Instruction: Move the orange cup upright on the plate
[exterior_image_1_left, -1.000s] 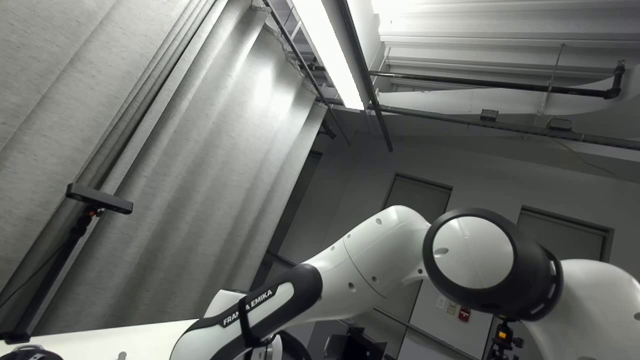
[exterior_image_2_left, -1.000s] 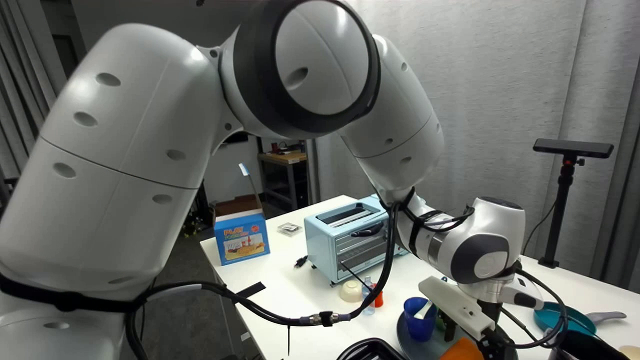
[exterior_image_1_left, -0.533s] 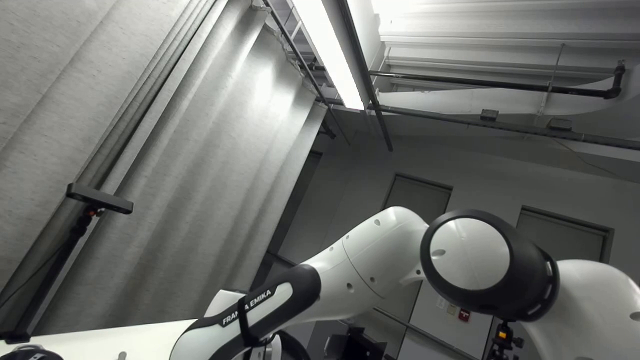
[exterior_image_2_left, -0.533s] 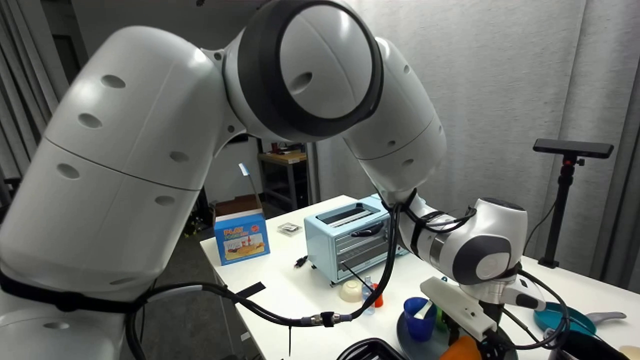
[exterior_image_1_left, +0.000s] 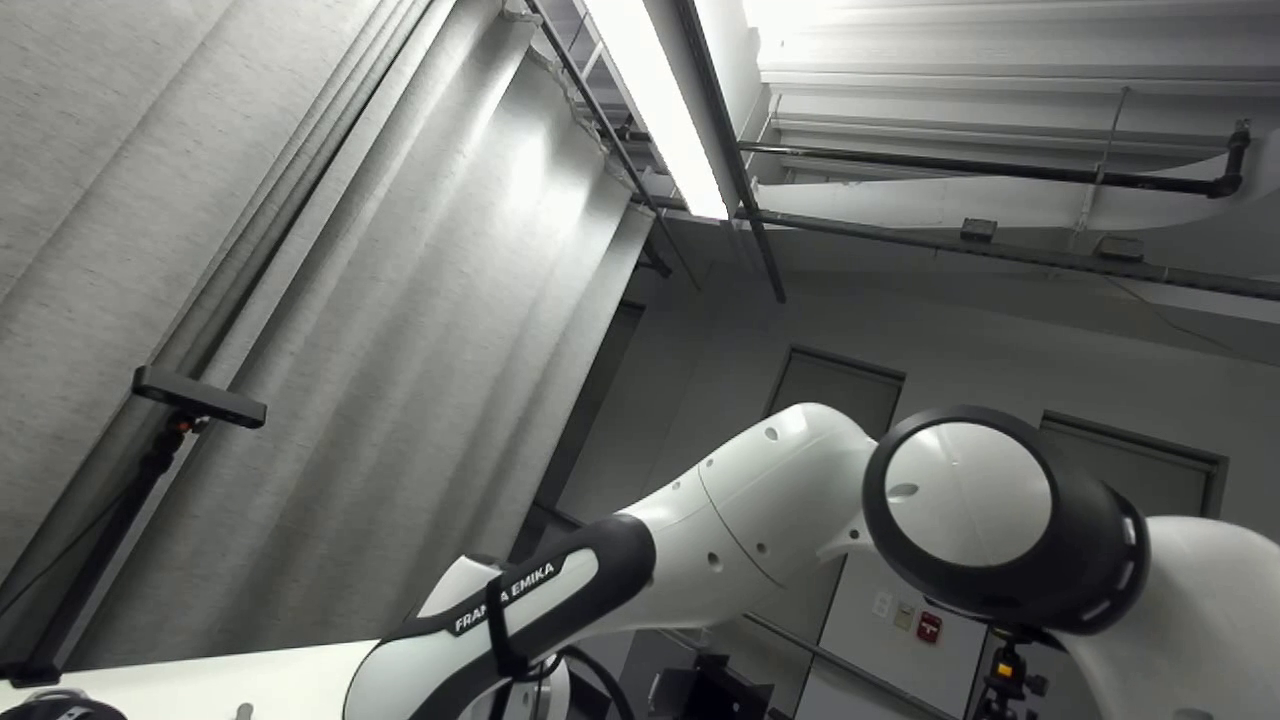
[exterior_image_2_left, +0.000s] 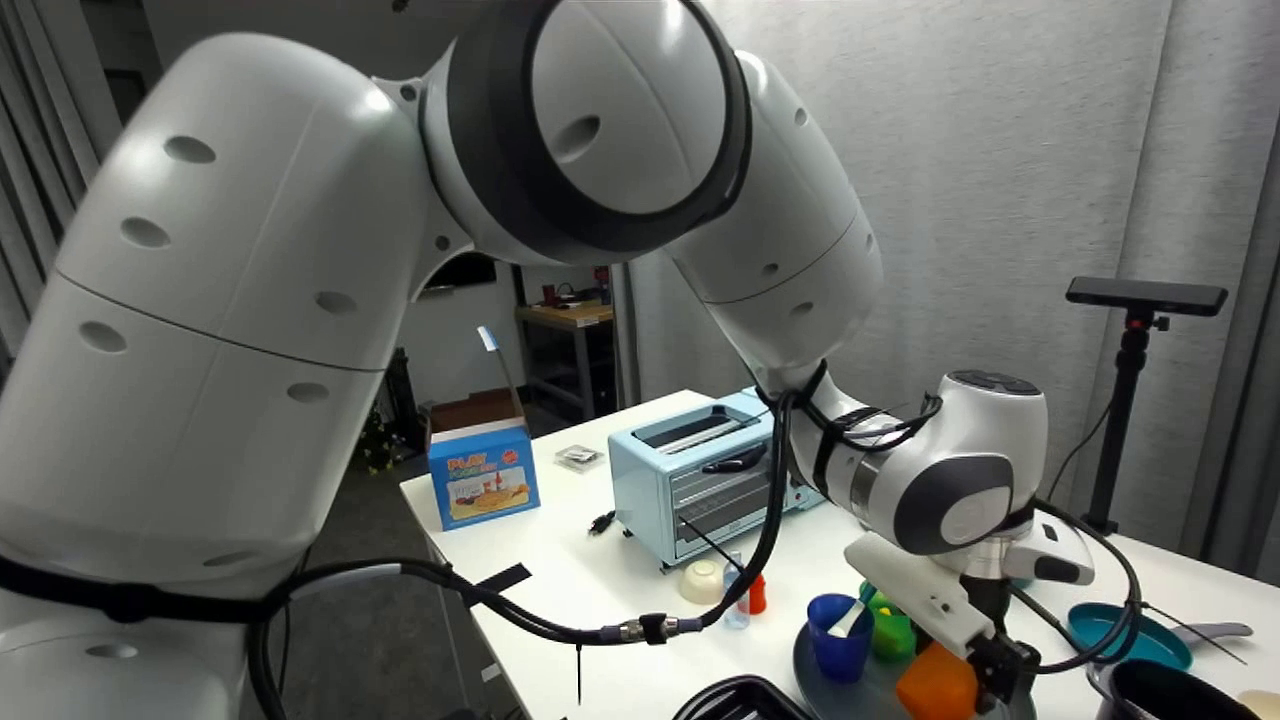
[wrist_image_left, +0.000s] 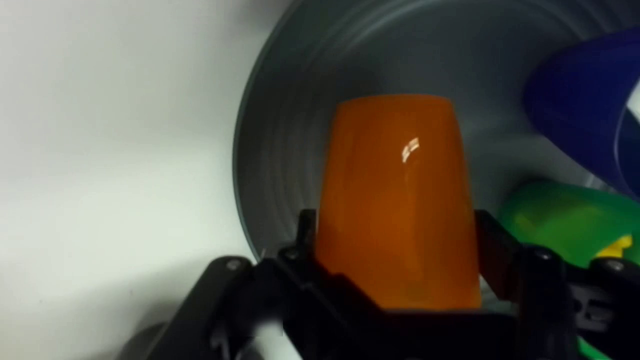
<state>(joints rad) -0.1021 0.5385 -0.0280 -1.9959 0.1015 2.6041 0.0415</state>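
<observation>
Grips tilted orange cup (wrist_image_left: 400, 200) over plate (wrist_image_left: 280, 165). Rises, baring more of green cup (exterior_image_2_left: 892, 632) at 11 o'clock in an exterior view; likely needs uprighting

Toaster oven (exterior_image_2_left: 690, 480), cream bowl (exterior_image_2_left: 702, 583), teal pan (exterior_image_2_left: 1098, 624), blue cup (exterior_image_2_left: 838, 660) beside green cup (exterior_image_2_left: 893, 638)

I'd call my site a lab: the arm (exterior_image_1_left: 740, 510) is lettered EMIKA, a black bar (exterior_image_2_left: 1146, 295) tops a slim stand (exterior_image_2_left: 1112, 440), gray curtains (exterior_image_1_left: 420, 330) line one side, and bare pipes (exterior_image_1_left: 980, 165) and a strip light (exterior_image_1_left: 662, 110) run overhead. My white counter (exterior_image_2_left: 600, 580) looks kitchen-like, with its toaster oven (exterior_image_2_left: 650, 490) and teal pan (exterior_image_2_left: 1098, 622), but a wood-topped bench (exterior_image_2_left: 575, 317) stands beyond.
</observation>
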